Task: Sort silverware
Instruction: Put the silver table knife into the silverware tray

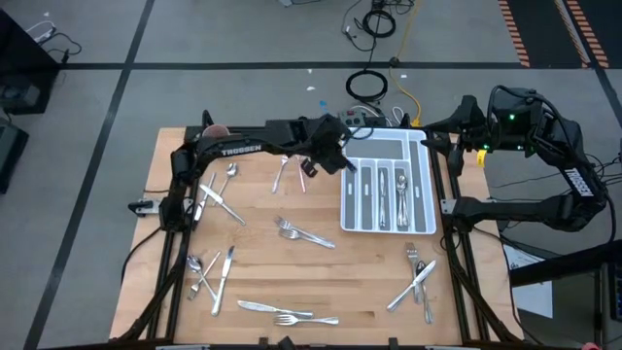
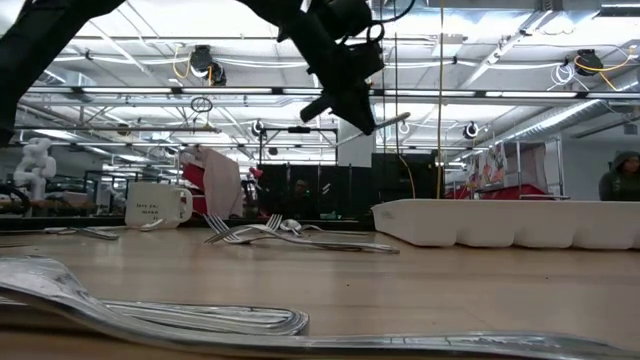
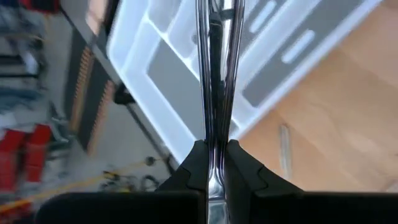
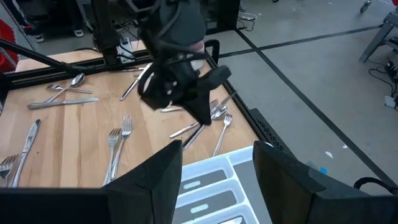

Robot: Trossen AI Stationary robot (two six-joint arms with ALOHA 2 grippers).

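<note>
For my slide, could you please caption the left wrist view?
Left gripper holds a piece of silverware above the white tray.

Bright overhead strip lights (image 2: 300,95) glare evenly, while the nearest shiny silver cutlery (image 2: 150,305) on the wooden surface (image 2: 400,285) blurs.

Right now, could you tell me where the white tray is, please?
In the high view the tray lies at the table's far right, with the left gripper holding silverware at its left edge.

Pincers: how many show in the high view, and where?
2. The left pincer, shut on a piece of silverware, hangs over the tray's left edge; the right pincer waits open off its far right corner.
</note>
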